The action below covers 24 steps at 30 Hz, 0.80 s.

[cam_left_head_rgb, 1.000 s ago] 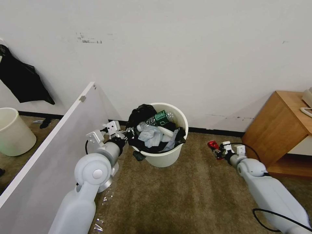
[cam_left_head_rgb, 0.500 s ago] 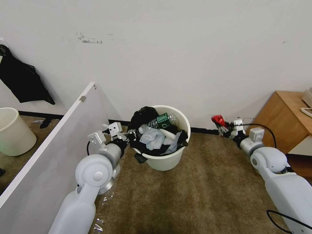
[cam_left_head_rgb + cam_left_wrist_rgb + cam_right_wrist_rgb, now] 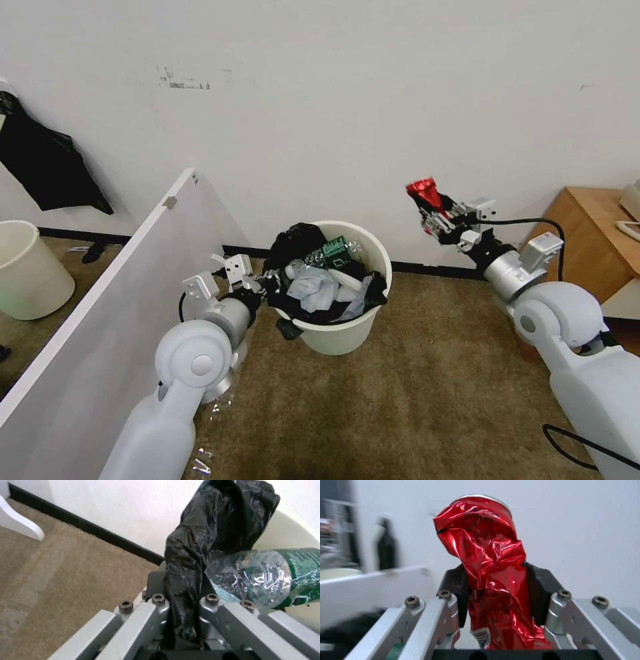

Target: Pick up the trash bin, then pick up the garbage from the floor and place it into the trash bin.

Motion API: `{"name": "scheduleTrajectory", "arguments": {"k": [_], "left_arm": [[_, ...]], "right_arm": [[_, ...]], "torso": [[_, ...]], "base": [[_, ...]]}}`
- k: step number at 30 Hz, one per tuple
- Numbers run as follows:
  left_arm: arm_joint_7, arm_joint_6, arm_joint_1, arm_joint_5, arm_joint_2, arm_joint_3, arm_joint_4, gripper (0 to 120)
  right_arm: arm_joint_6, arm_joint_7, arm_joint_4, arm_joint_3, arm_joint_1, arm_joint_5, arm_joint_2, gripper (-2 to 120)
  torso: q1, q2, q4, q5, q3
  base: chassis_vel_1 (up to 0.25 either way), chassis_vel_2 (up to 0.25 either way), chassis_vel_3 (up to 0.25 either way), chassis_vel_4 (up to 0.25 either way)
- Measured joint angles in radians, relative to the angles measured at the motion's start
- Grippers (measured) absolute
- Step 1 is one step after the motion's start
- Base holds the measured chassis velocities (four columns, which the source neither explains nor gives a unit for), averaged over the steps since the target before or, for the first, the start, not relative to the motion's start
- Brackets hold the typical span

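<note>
The trash bin (image 3: 347, 333) is a round white bucket with a black bag (image 3: 213, 530) over its rim. It holds tissues, a green-labelled bottle (image 3: 266, 577) and other garbage. My left gripper (image 3: 267, 280) is shut on the bin's bag-covered rim (image 3: 181, 610) at its left side. Raised in the air to the right of the bin, above rim height, my right gripper (image 3: 432, 212) is shut on a crushed red can (image 3: 423, 193), which stands up between the black pads (image 3: 540, 592) in the right wrist view (image 3: 490, 580).
A white panel (image 3: 100, 293) slants along the left, close to my left arm. Beyond it sits an unlined pale bin (image 3: 27, 270). A wooden cabinet (image 3: 580, 260) is at the right. The wall stands just behind the bin; brown carpet (image 3: 400, 400) lies in front.
My right arm has swung up from near the floor and leftward, carrying the red can toward the bin. The left gripper has kept its hold, and the bin shifted slightly.
</note>
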Motion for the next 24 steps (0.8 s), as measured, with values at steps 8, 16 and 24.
{"name": "scheduleTrajectory", "arguments": {"k": [8, 16, 24], "left_arm": [[-0.003, 0.000, -0.024, 0.005, -0.015, 0.074, 0.025, 4], [-0.007, -0.001, -0.056, 0.018, -0.058, 0.130, 0.060, 4], [-0.007, -0.003, -0.065, 0.020, -0.064, 0.141, 0.065, 4]], "right_arm": [[0.047, -0.107, 0.036, -0.017, 0.001, 0.055, -0.058, 33], [0.043, -0.125, 0.065, -0.050, 0.019, 0.106, -0.148, 33], [0.028, -0.118, 0.047, -0.137, 0.056, 0.129, -0.193, 33]], "torso": [[0.000, 0.000, -0.0001, 0.0003, 0.000], [0.000, 0.000, -0.0002, 0.0003, 0.000], [0.000, 0.000, 0.0001, 0.0002, 0.000]], "base": [[0.000, 0.000, 0.000, 0.000], [0.000, 0.000, 0.000, 0.000], [0.000, 0.000, 0.000, 0.000]]}}
